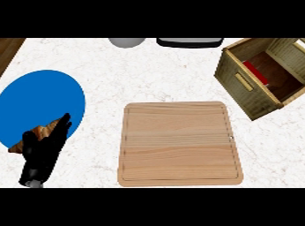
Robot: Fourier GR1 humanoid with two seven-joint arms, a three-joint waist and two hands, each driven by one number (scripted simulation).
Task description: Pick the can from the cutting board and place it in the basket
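Can (255, 73), red, lies inside the slatted wooden basket (236, 79); left hand (44, 148) fingers straight, relaxed.

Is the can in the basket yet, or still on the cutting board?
In the basket: a red object, apparently the can, lies inside against its left wall. The cutting board has nothing on it.

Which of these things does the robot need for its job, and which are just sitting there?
For the job:
- cutting board, nothing on it now
- basket
- red can, already inside the basket

Just sitting there:
- blue plate
- brown pastry on the plate's edge, beside the left hand
- grey thing and dark thing at the far edge
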